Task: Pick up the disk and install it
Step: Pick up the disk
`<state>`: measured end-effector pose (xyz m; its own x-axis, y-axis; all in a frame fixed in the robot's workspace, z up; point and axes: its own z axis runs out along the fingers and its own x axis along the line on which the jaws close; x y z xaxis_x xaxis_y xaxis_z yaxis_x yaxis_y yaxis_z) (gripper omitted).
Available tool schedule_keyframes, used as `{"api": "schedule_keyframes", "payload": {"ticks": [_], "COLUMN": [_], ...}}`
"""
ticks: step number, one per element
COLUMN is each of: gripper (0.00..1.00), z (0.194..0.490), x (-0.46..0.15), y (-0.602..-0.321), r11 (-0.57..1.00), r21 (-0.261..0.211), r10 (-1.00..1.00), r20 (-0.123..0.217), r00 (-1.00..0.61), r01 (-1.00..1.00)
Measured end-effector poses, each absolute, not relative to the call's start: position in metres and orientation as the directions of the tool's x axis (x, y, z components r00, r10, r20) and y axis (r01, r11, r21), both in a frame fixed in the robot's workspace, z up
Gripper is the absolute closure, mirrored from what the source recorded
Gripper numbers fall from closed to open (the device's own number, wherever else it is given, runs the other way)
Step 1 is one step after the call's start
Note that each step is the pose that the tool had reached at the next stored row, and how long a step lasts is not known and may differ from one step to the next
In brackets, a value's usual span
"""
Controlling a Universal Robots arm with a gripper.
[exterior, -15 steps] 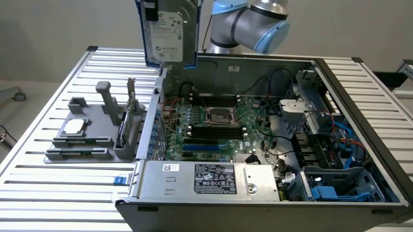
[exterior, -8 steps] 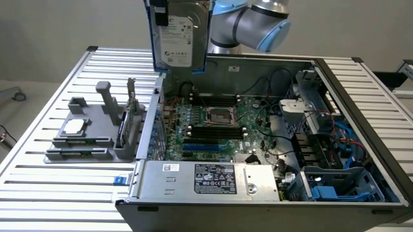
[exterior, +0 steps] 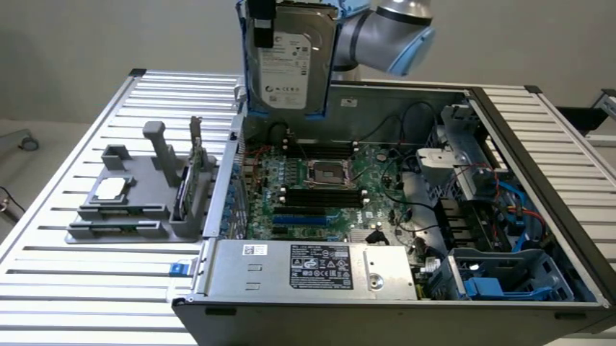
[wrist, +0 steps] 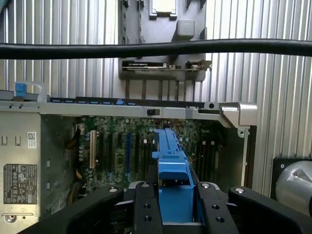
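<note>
Gripper point(wrist: 174, 188) stands partway closed, clamping the disk point(exterior: 293, 63). Disk hangs below it, long axis upright, high over the case point(exterior: 405, 308); blue bay point(exterior: 515, 277) lies well apart.

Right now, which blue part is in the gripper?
The hard drive's blue carrier frame, held by the gripper above the case; the blue cage sits inside.

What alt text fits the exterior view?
A robot arm's gripper holds the disk, label facing the camera, upright over the far side of an open computer case with its motherboard exposed. The case lies on a slatted metal table, with a grey parts fixture at the exterior view's left.
</note>
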<state>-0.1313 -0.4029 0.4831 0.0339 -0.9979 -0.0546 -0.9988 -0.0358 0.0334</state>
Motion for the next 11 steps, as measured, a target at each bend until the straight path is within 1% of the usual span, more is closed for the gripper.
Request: {"api": "schedule_keyframes", "payload": {"ticks": [11], "gripper": [0.67], "z": [0.483], "x": [-0.084], "y": [-0.422], "r11": [-0.036], "r21": [0.033], "r10": [-0.998], "r20": [-0.055], "r00": [0.034], "r01": [-0.999]}}
